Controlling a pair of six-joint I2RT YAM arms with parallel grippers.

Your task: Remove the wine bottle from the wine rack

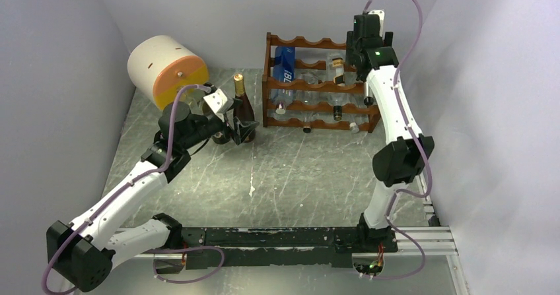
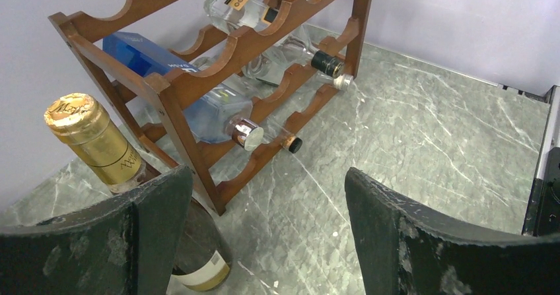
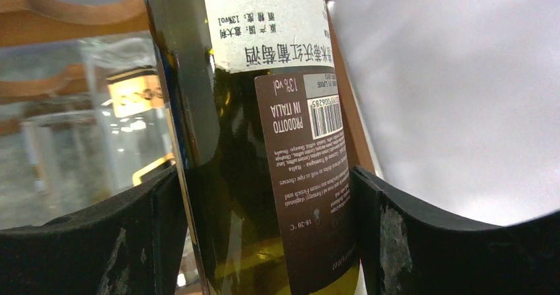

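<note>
Now right end effector [image 3: 264,176] tight on wine bottle [image 3: 231,110] at wine rack [image 1: 267,90], left end effector [image 2: 267,176] agape

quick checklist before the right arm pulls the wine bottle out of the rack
1. wine bottle sits between the right gripper jaws: ok
2. both pads touching the glass: ok, as far as the wrist view shows
3. exit path free of the wine rack rails: cannot tell, wrist view is too close
4. left gripper open and apart from the rack: ok
5. gold-capped bottle upright, outside the left jaws: ok
</note>
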